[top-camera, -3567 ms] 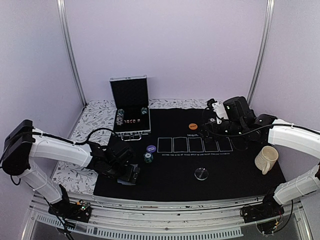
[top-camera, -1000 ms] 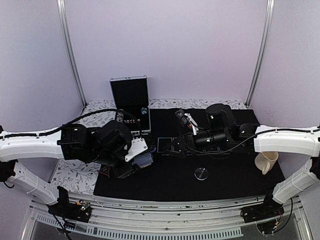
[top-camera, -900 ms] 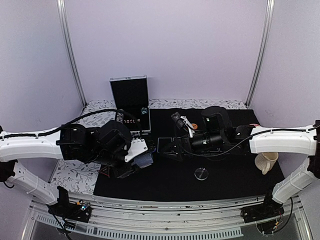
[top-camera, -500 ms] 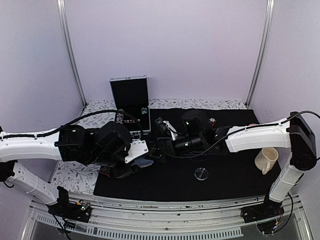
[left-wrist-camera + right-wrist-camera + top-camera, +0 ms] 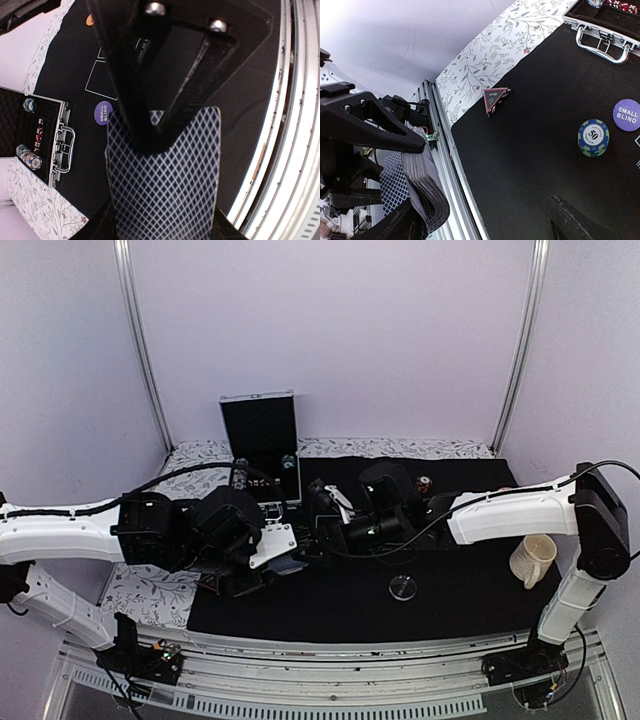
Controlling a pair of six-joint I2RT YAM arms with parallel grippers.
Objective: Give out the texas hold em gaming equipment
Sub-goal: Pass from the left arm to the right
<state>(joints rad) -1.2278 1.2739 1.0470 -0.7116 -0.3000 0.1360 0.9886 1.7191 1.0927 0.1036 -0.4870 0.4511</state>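
One clear disc (image 5: 403,587) lies alone nearest the front edge of the black mat (image 5: 470,595), right of centre. To its left and a little further in, the left gripper (image 5: 277,560) is clamped on the long edges of a deck of playing cards (image 5: 165,175), blue diamond-patterned back up, held above the mat. The right arm reaches across from the right, and the right gripper (image 5: 480,207) meets that deck with its fingers (image 5: 567,217) spread wide and the deck's edge between them. In the left wrist view one of its fingers lies across the top card; whether it touches cannot be told.

Off to the right, a cream mug (image 5: 532,560) stands near the mat's edge, well apart from everything else. Beyond the deck, a stack of blue-and-green chips (image 5: 593,137) sits just beside a purple disc marked SMALL BLIND (image 5: 626,115). The red triangle marker (image 5: 495,96) lies at the mat's left edge, by the floral cloth (image 5: 485,55). Further back, a red-and-black chip (image 5: 424,482) rests on the mat behind the right arm. At the far left, an aluminium case (image 5: 262,455) stands open with chip stacks (image 5: 27,155) inside.
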